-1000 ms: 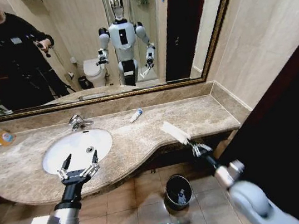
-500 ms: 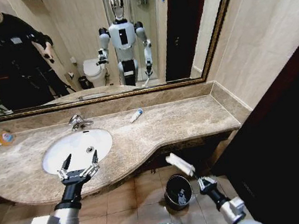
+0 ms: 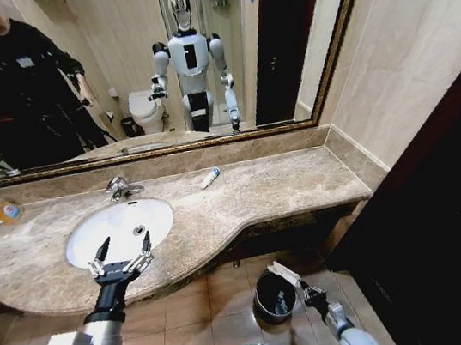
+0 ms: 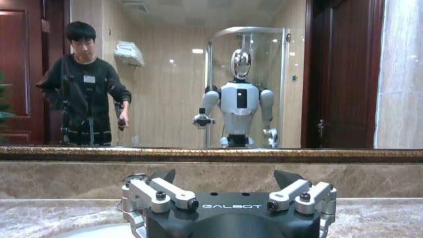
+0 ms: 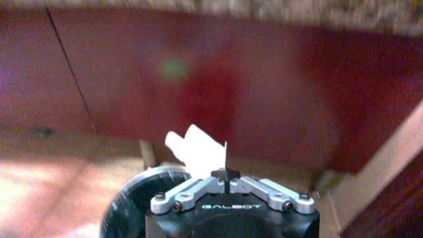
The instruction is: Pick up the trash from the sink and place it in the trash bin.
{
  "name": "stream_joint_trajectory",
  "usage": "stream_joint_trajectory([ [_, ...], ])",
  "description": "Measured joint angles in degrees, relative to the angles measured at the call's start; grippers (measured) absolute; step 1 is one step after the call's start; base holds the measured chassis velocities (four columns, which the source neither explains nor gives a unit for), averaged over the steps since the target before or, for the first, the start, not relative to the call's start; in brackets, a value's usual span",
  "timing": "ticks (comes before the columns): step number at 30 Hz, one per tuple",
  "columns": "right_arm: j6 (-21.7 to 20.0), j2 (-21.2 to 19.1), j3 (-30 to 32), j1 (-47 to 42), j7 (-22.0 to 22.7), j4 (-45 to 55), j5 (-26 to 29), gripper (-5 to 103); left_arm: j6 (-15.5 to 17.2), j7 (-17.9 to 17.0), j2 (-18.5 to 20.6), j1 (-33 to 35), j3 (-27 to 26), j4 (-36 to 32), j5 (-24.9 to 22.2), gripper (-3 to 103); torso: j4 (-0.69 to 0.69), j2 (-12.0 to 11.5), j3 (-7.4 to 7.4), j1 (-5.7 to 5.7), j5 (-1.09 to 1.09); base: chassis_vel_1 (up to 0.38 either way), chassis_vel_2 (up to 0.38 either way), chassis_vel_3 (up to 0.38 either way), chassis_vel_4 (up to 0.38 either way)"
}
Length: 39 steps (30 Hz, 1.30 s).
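Observation:
The white oval sink (image 3: 94,245) lies in the beige marble counter, with only its round drain (image 3: 138,230) showing inside. My left gripper (image 3: 122,256) hovers open over the sink's front rim; in the left wrist view its fingers (image 4: 158,191) stand spread. My right gripper (image 3: 306,289) is low by the floor, shut on a flat white packet of trash (image 3: 284,272) (image 5: 196,150). It holds the packet just beside and above the black trash bin (image 3: 263,287) (image 5: 129,201). A white piece (image 3: 281,304) lies inside the bin.
A small white tube (image 3: 209,177) lies on the counter behind the sink, right of the chrome tap (image 3: 119,187). A pale bottle with an orange label (image 3: 3,210) stands at the far left. A dark wooden cabinet (image 5: 198,79) faces the right gripper. A mirror backs the counter.
My right arm has dropped from counter height to the floor beside the bin, carrying the white packet. The left arm has stayed still.

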Motion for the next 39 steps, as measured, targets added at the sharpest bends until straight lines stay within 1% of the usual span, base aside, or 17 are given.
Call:
stream_joint_trajectory([
  [2, 1.67, 0.56, 0.18, 2.18, -0.03, -5.25, -0.51, 0, 0.0, 0.0, 0.0, 0.0, 0.01, 0.0, 0.0, 100, 0.0, 0.0, 0.0, 0.0, -0.01, 0.0, 0.0, 0.0, 0.0],
  [6, 2.05, 0.59, -0.06, 3.9, -0.19, -9.07, -0.18, 0, 0.0, 0.0, 0.0, 0.0, 0.0, 0.0, 0.0, 100, 0.0, 0.0, 0.0, 0.0, -0.01, 0.0, 0.0, 0.0, 0.0],
  [14, 2.06, 0.11, -1.7, 4.56, -1.43, -9.89, 0.34, 0, 0.0, 0.0, 0.0, 0.0, 0.0, 0.0, 0.0, 100, 0.0, 0.0, 0.0, 0.0, -0.01, 0.0, 0.0, 0.0, 0.0],
  [22, 1.57, 1.25, -2.84, 4.46, -1.44, -8.54, -1.18, -1, 0.0, 0.0, 0.0, 0.0, 0.0, 0.0, 0.0, 100, 0.0, 0.0, 0.0, 0.0, -0.01, 0.0, 0.0, 0.0, 0.0],
  [23, 1.47, 1.35, -2.98, 4.38, -1.4, -8.28, -1.51, 4, 0.0, 0.0, 0.0, -0.01, 0.0, 0.0, 0.0, 100, 0.0, 0.0, 0.0, 0.0, -0.01, 0.0, 0.0, 0.0, 0.0],
  [25, 1.43, 1.46, -3.02, 4.31, -1.36, -8.15, -1.73, 4, 0.0, 0.0, 0.0, 0.0, 0.0, 0.0, 0.0, 100, 0.0, 0.0, 0.0, 0.0, -0.01, 0.0, 0.0, 0.0, 0.0],
  [27, 1.41, 1.66, -3.09, 4.13, -1.14, -7.79, -1.92, 15, 0.0, 0.0, 0.0, 0.0, 0.0, 0.0, 0.0, 100, 0.0, 0.0, 0.0, 0.0, -0.01, 0.0, 0.0, 0.0, 0.0],
  [28, 1.41, 1.66, -3.09, 4.13, -1.14, -7.79, -1.92, 15, 0.0, 0.0, 0.0, 0.0, 0.0, 0.0, 0.0, 100, 0.0, 0.0, 0.0, 0.0, -0.01, 0.0, 0.0, 0.0, 0.0],
  [30, 1.38, 1.81, -3.1, 3.88, -0.94, -7.46, -2.08, 25, 0.0, 0.0, 0.0, 0.0, 0.0, 0.0, 0.0, 100, 0.0, 0.0, 0.0, 0.0, -0.02, 0.0, 0.0, 0.0, 0.0],
  [31, 1.38, 1.87, -3.1, 3.75, -0.86, -7.29, -2.18, 25, 0.0, 0.0, 0.0, 0.0, 0.0, 0.0, 0.0, 100, 0.0, 0.0, 0.0, 0.0, -0.01, 0.0, 0.0, 0.0, 0.0],
  [32, 1.36, 1.99, -3.09, 3.48, -0.68, -6.92, -2.39, 37, 0.0, 0.0, 0.0, 0.0, 0.0, 0.0, 0.0, 100, 0.0, 0.0, 0.0, 0.0, -0.01, 0.0, 0.0, 0.0, 0.0],
  [34, 1.36, 2.03, -3.08, 3.39, -0.64, -6.79, -2.47, 37, 0.0, 0.0, 0.0, 0.0, 0.0, 0.0, 0.0, 100, 0.0, 0.0, 0.0, 0.0, -0.01, 0.0, 0.0, 0.0, 0.0],
  [37, 1.34, 2.37, -3.0, 2.88, -0.06, -6.01, -3.05, 52, 0.0, 0.0, 0.0, 0.0, 0.0, 0.0, 0.0, 100, 0.0, 0.0, 0.0, 0.0, -0.01, 0.0, 0.0, 0.0, 0.0],
  [38, 1.34, 2.37, -3.0, 2.88, -0.06, -6.01, -3.05, 52, 0.0, 0.0, 0.0, 0.0, 0.0, 0.0, 0.0, 100, 0.0, 0.0, 0.0, 0.0, -0.01, 0.0, 0.0, 0.0, 0.0],
  [39, 1.33, 2.45, -2.95, 2.79, 0.08, -5.87, -3.13, 58, 0.0, 0.0, 0.0, 0.0, 0.0, 0.0, 0.0, 100, 0.0, 0.0, 0.0, 0.0, -0.01, 0.0, 0.0, 0.0, 0.0],
])
